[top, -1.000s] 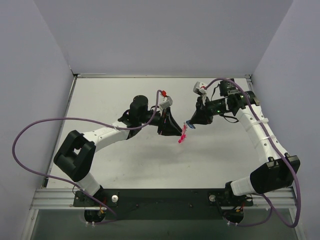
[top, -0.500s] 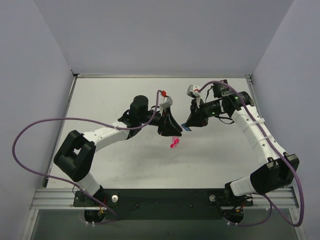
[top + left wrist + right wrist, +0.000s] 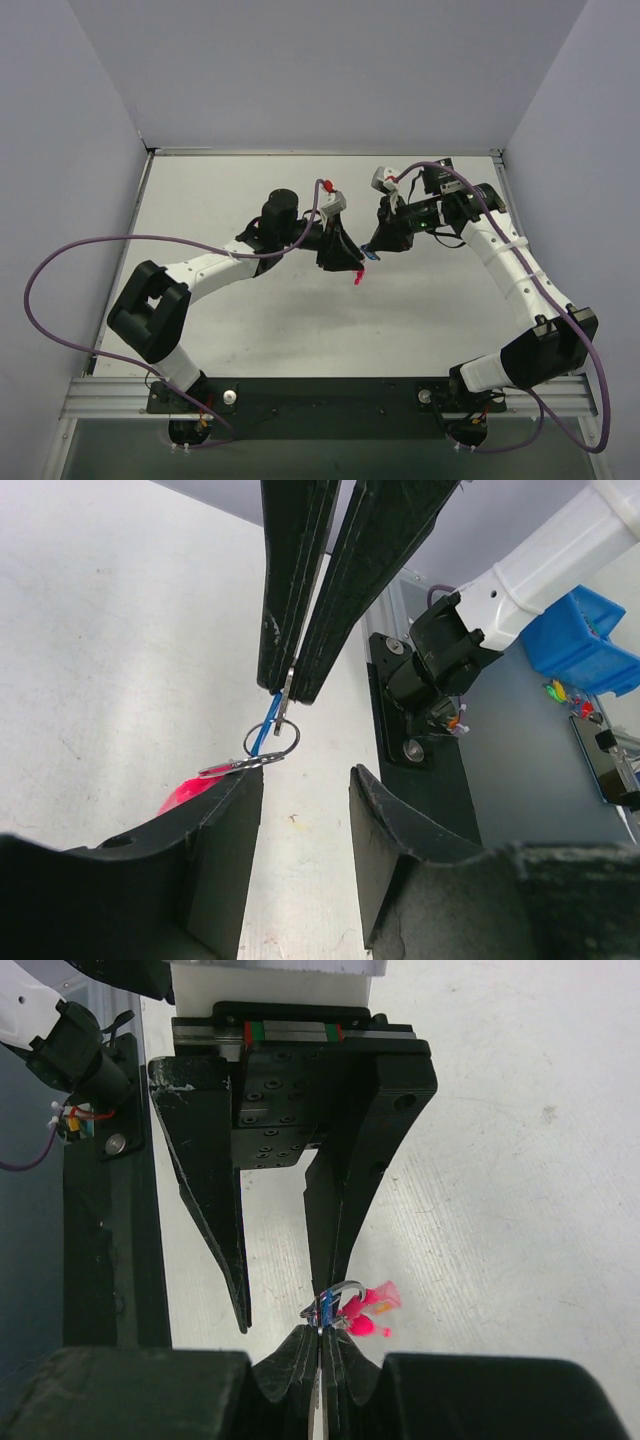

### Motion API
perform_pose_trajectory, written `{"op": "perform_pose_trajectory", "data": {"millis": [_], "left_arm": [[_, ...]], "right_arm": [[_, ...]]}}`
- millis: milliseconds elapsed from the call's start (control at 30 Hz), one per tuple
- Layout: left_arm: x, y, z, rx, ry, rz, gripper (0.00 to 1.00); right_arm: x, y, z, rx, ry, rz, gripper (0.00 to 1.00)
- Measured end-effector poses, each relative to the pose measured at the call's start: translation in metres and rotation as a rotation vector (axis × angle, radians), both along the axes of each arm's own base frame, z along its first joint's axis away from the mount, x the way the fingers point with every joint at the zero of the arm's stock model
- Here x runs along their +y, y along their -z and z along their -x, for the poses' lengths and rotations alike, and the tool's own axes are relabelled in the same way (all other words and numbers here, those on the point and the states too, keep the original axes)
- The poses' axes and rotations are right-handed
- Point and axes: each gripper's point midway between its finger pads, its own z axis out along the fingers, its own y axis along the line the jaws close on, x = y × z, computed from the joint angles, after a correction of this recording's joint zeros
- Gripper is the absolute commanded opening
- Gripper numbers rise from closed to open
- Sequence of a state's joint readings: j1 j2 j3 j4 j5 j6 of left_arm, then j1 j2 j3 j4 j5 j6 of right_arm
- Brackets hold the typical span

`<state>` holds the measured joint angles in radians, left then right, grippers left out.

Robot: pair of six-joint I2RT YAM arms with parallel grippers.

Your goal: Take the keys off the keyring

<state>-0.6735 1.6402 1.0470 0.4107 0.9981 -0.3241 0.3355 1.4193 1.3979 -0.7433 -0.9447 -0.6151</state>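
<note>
Silvery wire first: your keyring (image 3: 270, 742) hangs in the air above the middle of the counter (image 3: 420, 320), just under the tips of your right tool (image 3: 285, 692). That tool is clamped flat, its two fingers pressed together on the blue key (image 3: 264, 725), pinched at its short blade. The ring dangles from that key. In the right wrist view the pink keys (image 3: 378, 1302) hang off the ring toward 4 o'clock. In the left wrist view one pink head peeks out at 8 o'clock of the ring, partly hidden behind a finger of your left tool (image 3: 305, 785).

Your left tool stands parted and grips nothing. Its fingers (image 3: 215, 1220) point straight at the right tool's tips. The finger nearer the ring comes down just beside the wire, and you cannot tell from these views whether it touches.

From above, your two tools meet nose to nose near the counter's centre. The left tool sits at 9 o'clock of the keys and the right tool at 2 o'clock. The blue key lies between them, and the pink keys show at 6 o'clock, nearest your arm bases.
</note>
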Motion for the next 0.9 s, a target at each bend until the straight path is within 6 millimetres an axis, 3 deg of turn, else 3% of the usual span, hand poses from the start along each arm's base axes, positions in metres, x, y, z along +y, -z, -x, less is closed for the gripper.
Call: {"op": "perform_pose_trajectory", "data": {"millis": [900], "left_arm": [[0.003,0.003,-0.028,-0.067,-0.144,-0.082,0.52]], "right_arm": [[0.005,0.003,-0.019,-0.010,0.119,0.044,0.00]]}}
